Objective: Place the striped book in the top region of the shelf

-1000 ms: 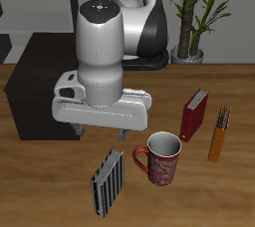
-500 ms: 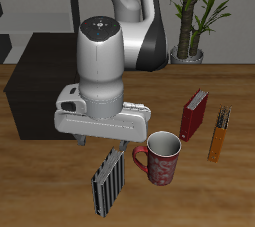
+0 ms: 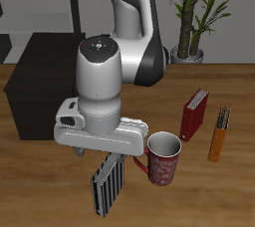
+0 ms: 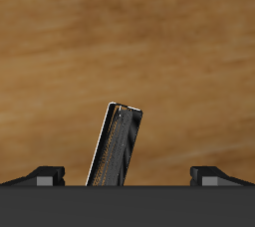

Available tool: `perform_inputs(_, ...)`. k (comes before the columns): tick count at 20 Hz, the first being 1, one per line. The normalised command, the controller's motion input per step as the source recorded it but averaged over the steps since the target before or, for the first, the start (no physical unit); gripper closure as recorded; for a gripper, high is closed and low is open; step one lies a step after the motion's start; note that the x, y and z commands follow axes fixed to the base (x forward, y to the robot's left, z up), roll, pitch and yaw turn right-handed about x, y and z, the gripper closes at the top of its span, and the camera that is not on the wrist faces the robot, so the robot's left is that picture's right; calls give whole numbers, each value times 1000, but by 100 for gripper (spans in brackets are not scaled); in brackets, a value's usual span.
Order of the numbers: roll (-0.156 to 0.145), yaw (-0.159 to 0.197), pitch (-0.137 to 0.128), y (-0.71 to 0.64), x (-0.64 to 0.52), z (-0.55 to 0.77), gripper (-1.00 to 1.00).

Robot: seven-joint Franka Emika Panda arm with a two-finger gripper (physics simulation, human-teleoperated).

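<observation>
The striped book (image 3: 106,187) stands upright on the wooden table near its front edge, with black and grey stripes on its cover. My gripper (image 3: 105,156) hangs straight over the book's top, and the hand covers the book's upper edge in the exterior view. In the wrist view the striped book (image 4: 118,149) rises on edge between my two fingertips (image 4: 45,175), which stand wide apart and touch nothing; the gripper (image 4: 127,176) is open. The shelf (image 3: 40,77), a large dark boxy cabinet, stands farther back at the table's side, partly hidden by my arm.
A red patterned mug (image 3: 164,159) stands right beside the striped book and close to my hand. A red book (image 3: 194,115) and a slim orange book (image 3: 218,134) stand beyond the mug. A potted plant (image 3: 189,12) is at the back.
My gripper has come down and slightly toward the table's front edge, and now hides the top of the striped book. The book, mug and other books have not moved.
</observation>
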Motion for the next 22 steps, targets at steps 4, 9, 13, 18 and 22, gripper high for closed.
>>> perform_inputs(4,-1,-23,14,7,56,-186,-100)
perform_inputs(9,13,-11,36,91,78,-271,-100)
perform_inputs(13,8,-17,37,68,34,-184,-100)
perform_inputs(18,11,-12,48,-16,20,-256,100)
perform_inputs(22,-9,-20,25,-71,-27,-117,100)
